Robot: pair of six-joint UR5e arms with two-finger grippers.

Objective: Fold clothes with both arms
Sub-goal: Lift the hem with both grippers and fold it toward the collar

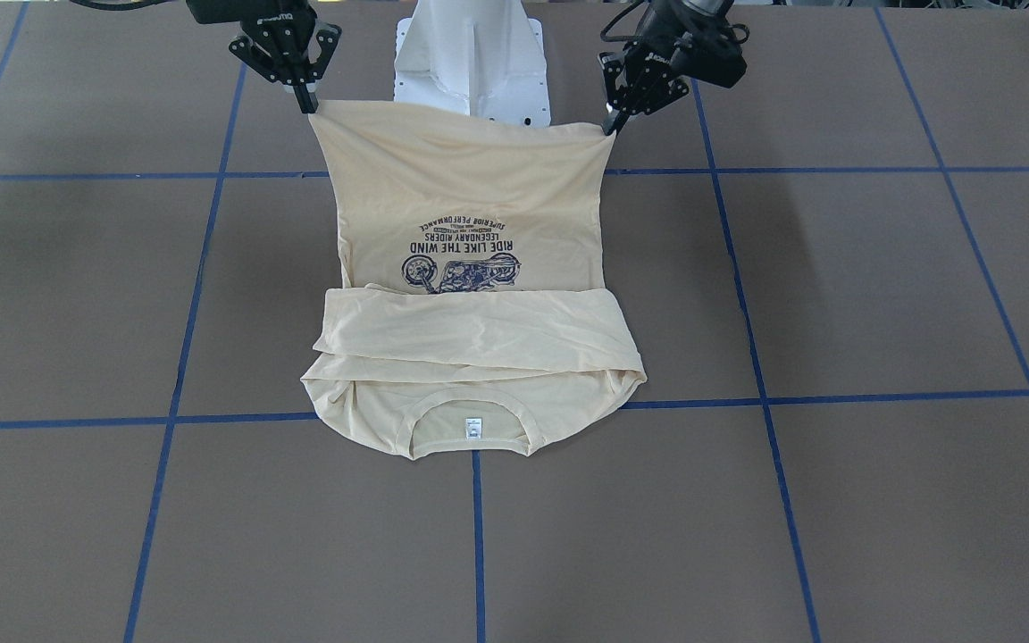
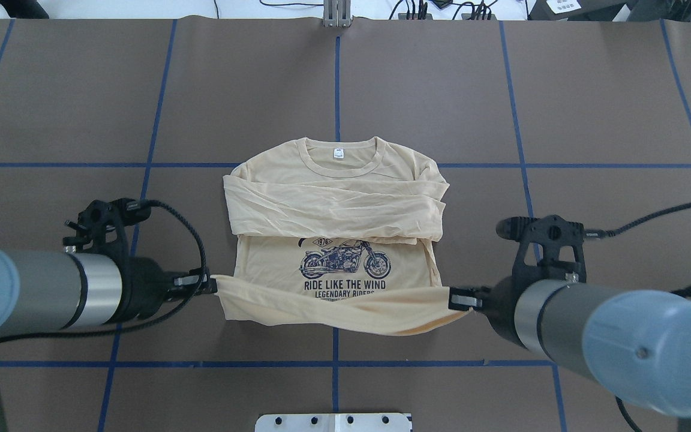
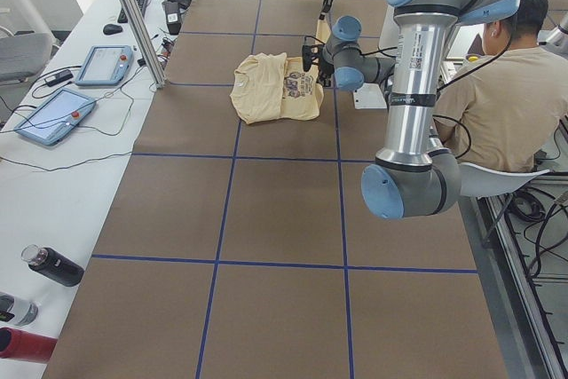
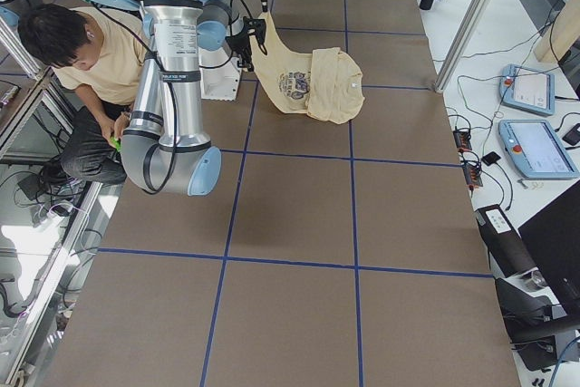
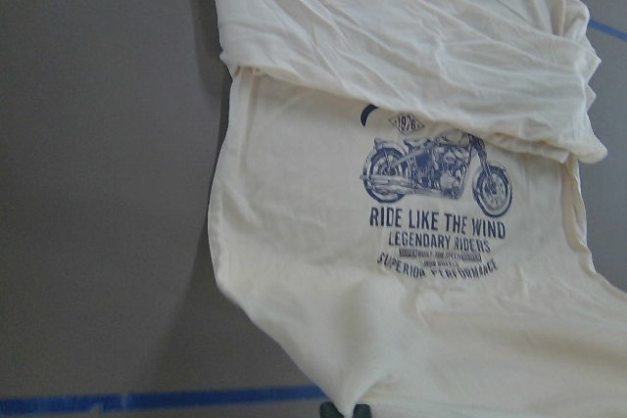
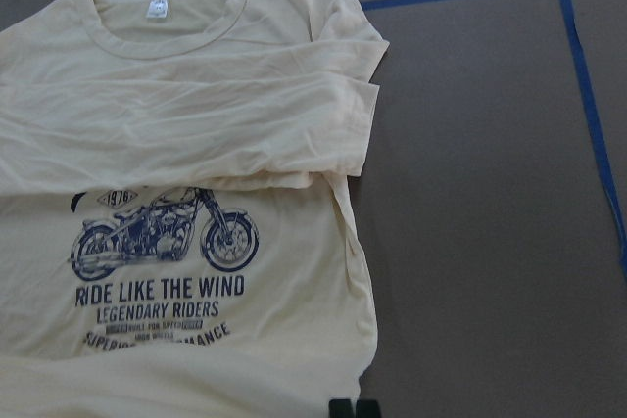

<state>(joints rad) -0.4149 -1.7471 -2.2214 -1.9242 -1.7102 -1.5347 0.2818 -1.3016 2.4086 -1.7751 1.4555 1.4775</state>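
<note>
The pale cream-yellow T-shirt [image 2: 333,198] lies face up in the middle of the table, collar and white neck label [image 2: 338,153] on the far side. Both sleeves are folded across its chest above the navy motorcycle print [image 2: 345,262]. My left gripper [image 2: 212,285] is shut on the near left hem corner, and my right gripper [image 2: 454,298] is shut on the near right one. The hem [image 1: 470,125] hangs stretched between them, lifted off the table, with the left gripper [image 1: 611,125] and right gripper [image 1: 307,105] at its ends. Each wrist view looks down the raised shirt [image 5: 392,291] [image 6: 196,134].
The white pedestal base [image 1: 472,62] stands just behind the lifted hem. A person [image 3: 497,86] sits beside the robot. Control tablets [image 3: 53,113] and bottles [image 3: 53,265] lie on the white side bench. Blue tape lines [image 2: 336,78] grid the brown table.
</note>
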